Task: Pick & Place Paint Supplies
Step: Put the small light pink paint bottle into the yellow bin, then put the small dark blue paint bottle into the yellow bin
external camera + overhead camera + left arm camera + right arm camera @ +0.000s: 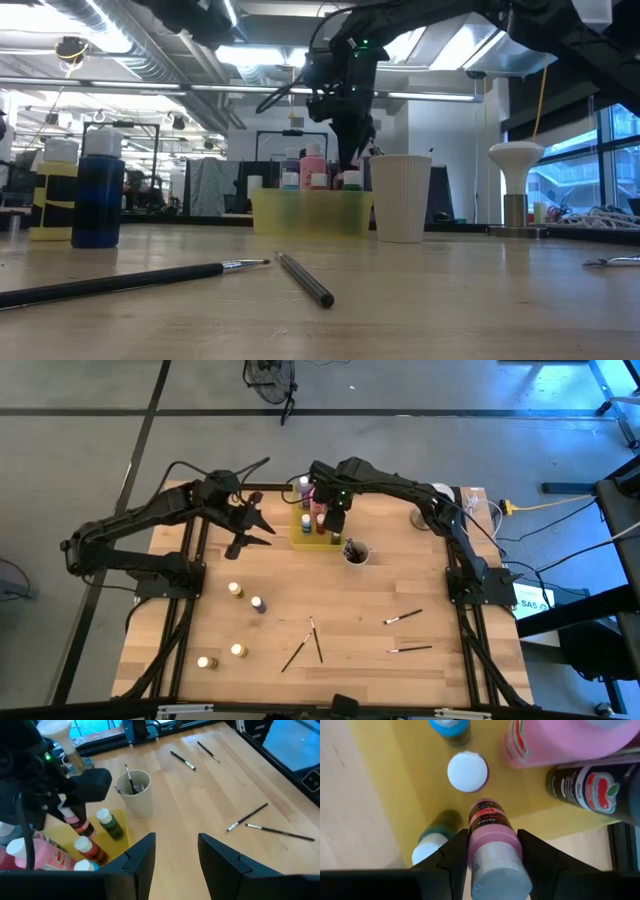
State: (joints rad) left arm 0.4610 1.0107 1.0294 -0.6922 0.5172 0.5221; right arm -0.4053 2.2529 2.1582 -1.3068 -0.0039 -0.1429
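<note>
A translucent yellow tray (300,538) at the table's far middle holds several paint bottles (109,823). My right gripper (335,522) hangs over the tray, shut on a small pink paint bottle (489,827). My left gripper (175,855) stands open and empty, just left of the tray (262,532). A pale cup (356,554) right of the tray holds brushes. Several bottles (258,604) stand on their bases on the left half of the table. Several brushes (403,617) lie flat on the near half. My right gripper pinches the pink bottle's upper body, just below its pale cap (496,851), between its two fingers (451,855). The fingers point down from above. The bottle hangs upright below them, with its base over the tray's floor (400,775); whether the base touches the floor I cannot tell.
A large pink bottle (555,742) and a dark one (592,785) stand in the tray close to the held bottle. A blue bottle (97,195) and a yellow one (55,195) rise in the low view's foreground. Bare wood lies right of the cup.
</note>
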